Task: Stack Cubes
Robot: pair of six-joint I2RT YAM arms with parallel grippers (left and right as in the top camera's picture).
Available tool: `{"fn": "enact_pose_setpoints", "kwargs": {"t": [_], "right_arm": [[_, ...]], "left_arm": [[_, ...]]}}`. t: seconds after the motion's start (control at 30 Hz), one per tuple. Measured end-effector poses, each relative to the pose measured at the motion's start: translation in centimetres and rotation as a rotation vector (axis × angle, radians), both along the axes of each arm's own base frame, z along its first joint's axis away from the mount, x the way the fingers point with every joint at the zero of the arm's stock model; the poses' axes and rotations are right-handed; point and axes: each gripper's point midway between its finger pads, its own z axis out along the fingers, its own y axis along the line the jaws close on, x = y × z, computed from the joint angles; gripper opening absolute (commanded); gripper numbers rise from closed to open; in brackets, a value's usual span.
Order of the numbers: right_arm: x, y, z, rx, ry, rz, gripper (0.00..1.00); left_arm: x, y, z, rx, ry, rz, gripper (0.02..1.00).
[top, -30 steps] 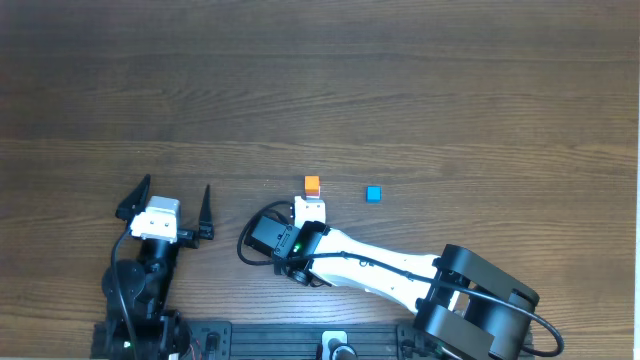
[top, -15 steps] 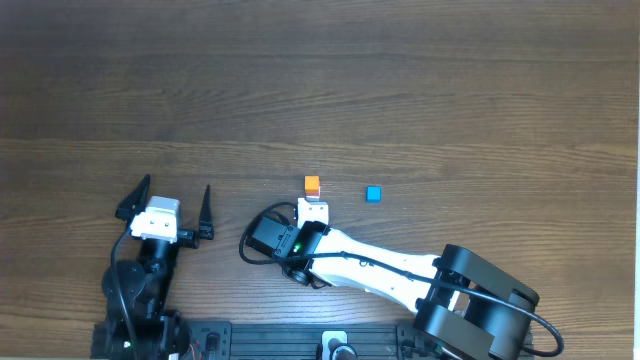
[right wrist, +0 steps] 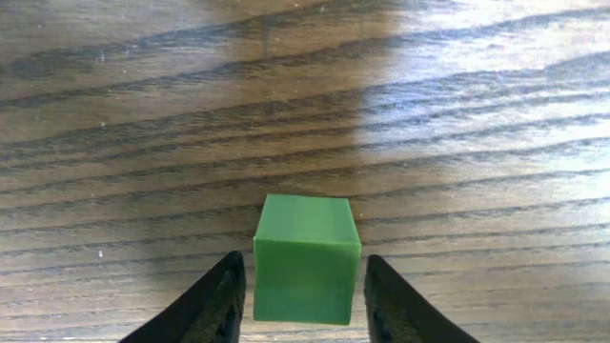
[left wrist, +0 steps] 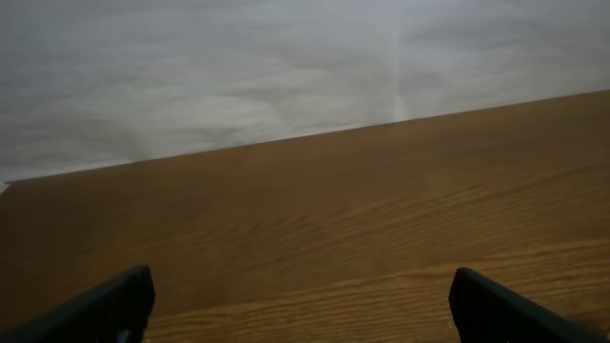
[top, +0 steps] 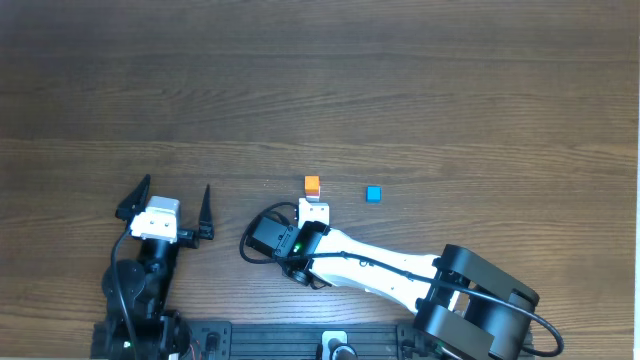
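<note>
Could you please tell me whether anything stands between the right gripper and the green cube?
Nothing visible does. In the right wrist view the green cube rests on the wooden table, directly between the open fingers of the right gripper. There is a narrow gap on each side and no other object between them.

An orange cube (top: 312, 184) sits just beyond the right tool (top: 312, 207), with a blue cube (top: 373, 194) nearby.
</note>
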Motion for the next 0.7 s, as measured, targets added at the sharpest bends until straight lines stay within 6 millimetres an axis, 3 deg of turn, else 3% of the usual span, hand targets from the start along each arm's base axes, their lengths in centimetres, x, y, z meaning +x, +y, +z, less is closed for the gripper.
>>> {"fn": "enact_pose_setpoints", "kwargs": {"t": [0.7], "right_arm": [[0.15, 0.12, 0.01, 0.005, -0.008, -0.003, 0.154]], "left_arm": [[0.0, -0.01, 0.0, 0.0, 0.0, 0.0, 1.0]]}}
